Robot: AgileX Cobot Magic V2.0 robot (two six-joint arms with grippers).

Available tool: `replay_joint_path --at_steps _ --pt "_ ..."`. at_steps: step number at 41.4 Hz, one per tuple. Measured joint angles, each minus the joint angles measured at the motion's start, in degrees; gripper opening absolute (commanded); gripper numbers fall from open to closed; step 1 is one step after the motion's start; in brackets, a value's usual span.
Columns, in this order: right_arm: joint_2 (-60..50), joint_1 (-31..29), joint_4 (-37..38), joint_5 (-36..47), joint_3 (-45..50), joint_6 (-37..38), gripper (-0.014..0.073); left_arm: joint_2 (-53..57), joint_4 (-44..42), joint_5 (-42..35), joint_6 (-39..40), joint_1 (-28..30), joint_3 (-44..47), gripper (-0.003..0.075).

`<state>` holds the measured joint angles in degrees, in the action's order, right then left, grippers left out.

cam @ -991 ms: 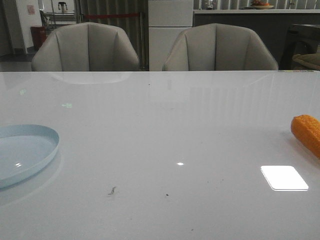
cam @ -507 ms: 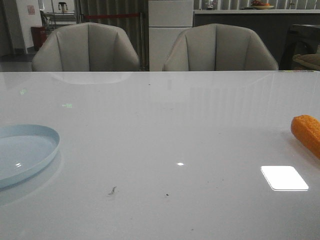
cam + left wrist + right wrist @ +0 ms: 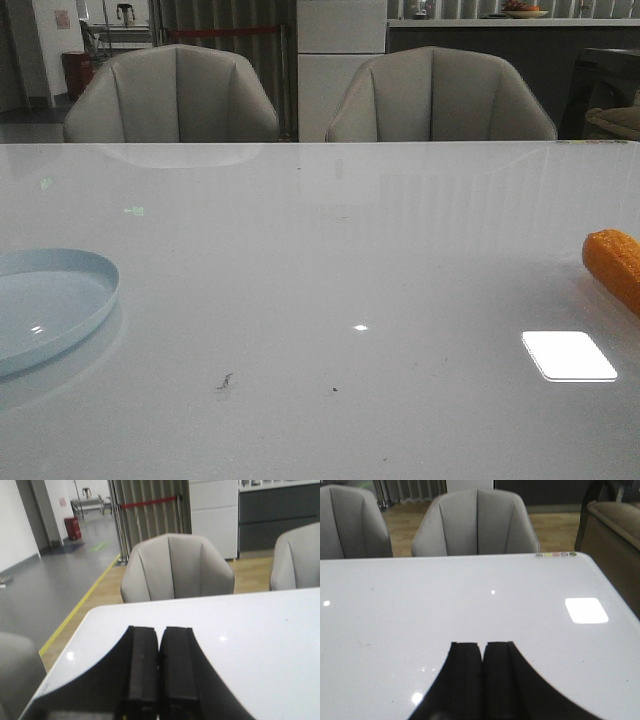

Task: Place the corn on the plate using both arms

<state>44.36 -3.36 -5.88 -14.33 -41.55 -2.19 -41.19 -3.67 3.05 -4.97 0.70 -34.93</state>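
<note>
The orange corn [image 3: 615, 265] lies on the white table at the far right edge of the front view, partly cut off. The pale blue plate [image 3: 50, 305] sits at the far left edge, empty, partly cut off. Neither arm shows in the front view. My left gripper [image 3: 159, 630] is shut and empty above the table in the left wrist view. My right gripper [image 3: 483, 645] is shut and empty above the table in the right wrist view. Neither wrist view shows the corn or the plate.
The glossy white table [image 3: 330, 270] spans the front view with a bright light reflection [image 3: 568, 356] near the corn. Two grey chairs [image 3: 170, 95] [image 3: 440, 98] stand behind the far edge. Small dark specks [image 3: 224, 380] lie on the table near the front.
</note>
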Motion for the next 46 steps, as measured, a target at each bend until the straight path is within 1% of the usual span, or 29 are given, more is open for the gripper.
replay_joint_path --at_steps 3,5,7,11,13,15,18,22,24,36,39,46 --pt "2.3 0.0 0.0 -0.1 0.0 0.0 0.0059 -3.3 0.0 0.3 0.0 0.0 0.0 0.0092" --pt "3.6 0.0 0.0 -0.1 0.0 0.0 0.0085 -4.9 0.0 0.4 0.0 0.0 0.0 0.0092" --pt "4.6 0.0 0.0 -0.1 0.0 0.0 0.0131 -6.1 0.0 0.7 0.0 0.0 0.0 0.0093" --pt "5.9 0.0 0.0 -0.4 0.0 0.0 0.0268 -7.1 0.0 0.8 0.0 0.0 0.0 0.0112" --pt "6.3 0.0 0.0 -0.6 0.0 0.0 0.0352 -7.3 0.0 0.8 0.0 0.0 0.0 0.0142" --pt "6.4 0.0 0.0 -0.9 0.0 0.0 0.0416 -7.3 0.0 0.8 0.0 0.0 0.0 0.0187" --pt "6.4 0.0 0.0 -1.1 0.0 0.0 0.0470 -7.3 0.0 0.8 0.0 0.0 0.0 0.0283" --pt "6.4 0.0 0.0 -1.4 0.0 0.0 0.0476 -7.3 0.0 0.8 0.0 0.0 0.0 0.0438" --pt "6.4 0.0 0.0 -1.7 0.0 0.0 0.0476 -7.3 0.0 0.8 0.0 0.0 0.0 0.0479" --pt "6.4 0.0 0.0 -2.8 0.0 0.0 0.0476 -7.3 0.9 1.0 0.0 0.0 0.0 0.0487" --pt "6.4 0.0 0.0 -3.2 0.0 0.0 0.0476 -7.6 2.6 3.3 0.0 0.0 -0.2 0.0487" --pt "6.4 0.0 0.0 -3.5 0.0 0.0 0.0476 -12.6 5.8 13.1 0.0 0.0 -3.6 0.0487"
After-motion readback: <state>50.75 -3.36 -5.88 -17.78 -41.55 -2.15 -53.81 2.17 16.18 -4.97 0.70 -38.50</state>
